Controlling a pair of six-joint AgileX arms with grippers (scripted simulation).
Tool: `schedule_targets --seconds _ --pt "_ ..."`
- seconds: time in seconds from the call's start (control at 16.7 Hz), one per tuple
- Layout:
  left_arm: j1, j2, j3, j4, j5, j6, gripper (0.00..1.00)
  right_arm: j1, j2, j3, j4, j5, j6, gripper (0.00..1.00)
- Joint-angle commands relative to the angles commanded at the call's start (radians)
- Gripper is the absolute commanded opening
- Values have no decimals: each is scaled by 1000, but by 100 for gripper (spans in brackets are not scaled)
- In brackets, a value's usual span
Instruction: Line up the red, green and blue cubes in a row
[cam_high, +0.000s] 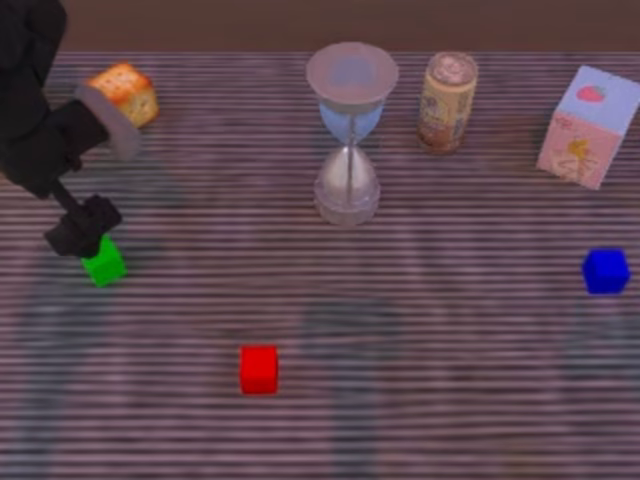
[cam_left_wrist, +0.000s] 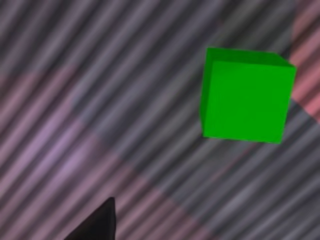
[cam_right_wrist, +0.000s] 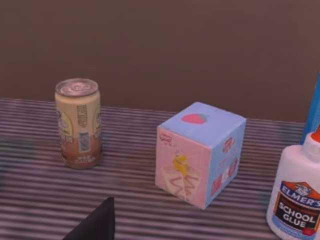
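Now left claw (cam_high: 82, 228) over green cube (cam_high: 105, 263), sitting skewed to table stripes.

Even, moderately dim rendered light, no single strong source. Striped bench (cam_high: 420, 330) shows moiré-like banding across the whole top view; stripes smear to soft diagonal streaks in the left wrist view. Overall soft focus everywhere, edges fuzzy. Faint, diffuse grey shadows: broad arm-shaped patches on the bench at lower left and centre, a weak one beside the blue cube (cam_high: 606, 271). Green cube (cam_left_wrist: 245, 97) flat-lit, side faces darker, no glare. Hourglass (cam_high: 349, 130) slightly translucent, pale highlights on its rim. Can (cam_right_wrist: 78, 122) lid has a mild sheen. Back wall plain dark brown. No visible edge distortion. Left tool (cam_high: 82, 226) renders nearly black, detail lost.
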Motion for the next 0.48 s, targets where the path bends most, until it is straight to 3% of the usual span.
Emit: schedule_targets --seconds 0.48 --pt "-5 116 105 -54 3 49 100 -50 -146 -138 94 18 42 100"
